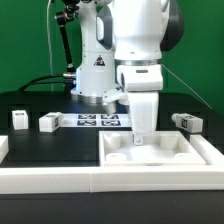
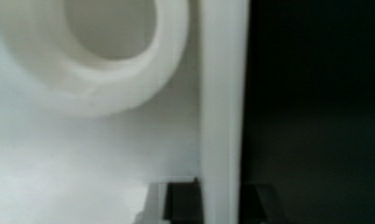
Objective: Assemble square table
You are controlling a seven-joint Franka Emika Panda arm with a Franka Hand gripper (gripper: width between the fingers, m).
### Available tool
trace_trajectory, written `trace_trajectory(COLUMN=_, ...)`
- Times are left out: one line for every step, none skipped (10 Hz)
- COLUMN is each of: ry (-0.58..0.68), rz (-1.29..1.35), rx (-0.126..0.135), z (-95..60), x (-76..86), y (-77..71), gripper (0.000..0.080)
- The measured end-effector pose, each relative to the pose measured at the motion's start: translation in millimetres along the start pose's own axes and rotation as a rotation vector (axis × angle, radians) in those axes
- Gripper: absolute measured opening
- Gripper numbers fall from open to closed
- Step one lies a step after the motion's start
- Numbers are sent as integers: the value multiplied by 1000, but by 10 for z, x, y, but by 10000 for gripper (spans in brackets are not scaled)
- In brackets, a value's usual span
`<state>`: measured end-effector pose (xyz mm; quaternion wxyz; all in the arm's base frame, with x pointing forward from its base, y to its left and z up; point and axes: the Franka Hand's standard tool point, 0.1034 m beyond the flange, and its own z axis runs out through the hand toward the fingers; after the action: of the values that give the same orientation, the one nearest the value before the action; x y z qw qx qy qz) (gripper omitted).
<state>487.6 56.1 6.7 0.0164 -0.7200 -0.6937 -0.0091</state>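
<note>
The square table top [image 1: 185, 150], a white tray with a raised rim, lies at the front on the exterior view's right. My gripper [image 1: 141, 137] points straight down onto its far rim. In the wrist view the thin rim wall [image 2: 221, 100] runs between my two dark fingers [image 2: 180, 203], and the gripper [image 2: 221, 206] is shut on that wall. A round leg socket [image 2: 95, 50] shows inside the tray beside it. Three loose white leg posts lie on the black table: two on the left [image 1: 19, 120] [image 1: 49, 122] and one on the right [image 1: 188, 121].
The marker board [image 1: 98, 121] lies flat behind the tray, in front of the robot base [image 1: 95, 75]. A long white rail [image 1: 50, 178] borders the table's front edge. A green wall closes off the back.
</note>
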Motion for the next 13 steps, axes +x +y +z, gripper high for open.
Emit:
trace_trajectory(ry=-2, rz=5, rx=7, z=-1, x=51, y=11, gripper=50)
trace_trajectory(ry=-7, rz=18, rx=18, z=5, x=76, y=22, gripper=50)
trace_trajectory(ry=-7, rz=32, rx=18, z=5, x=74, y=24, gripper=50)
trace_trajectory(ry=-7, rz=33, rx=19, z=6, x=69, y=23, gripper=50)
trace_trajectory(ry=-7, rz=33, rx=19, z=7, x=67, y=23, gripper=51)
trace_trajectory(ry=-7, rz=34, rx=19, z=7, x=65, y=23, gripper=51)
trace_trajectory(ry=-7, rz=34, rx=19, z=7, x=63, y=24, gripper=239)
trace_trajectory(ry=-8, rz=37, rx=20, z=3, x=56, y=14, gripper=423)
trace_trajectory(ry=-9, rz=54, rx=19, z=-21, x=48, y=-23, gripper=423)
trace_trajectory(ry=-7, rz=103, rx=7, z=-74, x=64, y=-85, gripper=555)
trace_trajectory(ry=-5, rz=159, rx=-12, z=-171, x=88, y=-179, gripper=630)
trace_trajectory(ry=-7, rz=225, rx=-21, z=-257, x=134, y=-243, gripper=644)
trace_trajectory(ry=-8, rz=291, rx=-34, z=-368, x=216, y=-302, gripper=644)
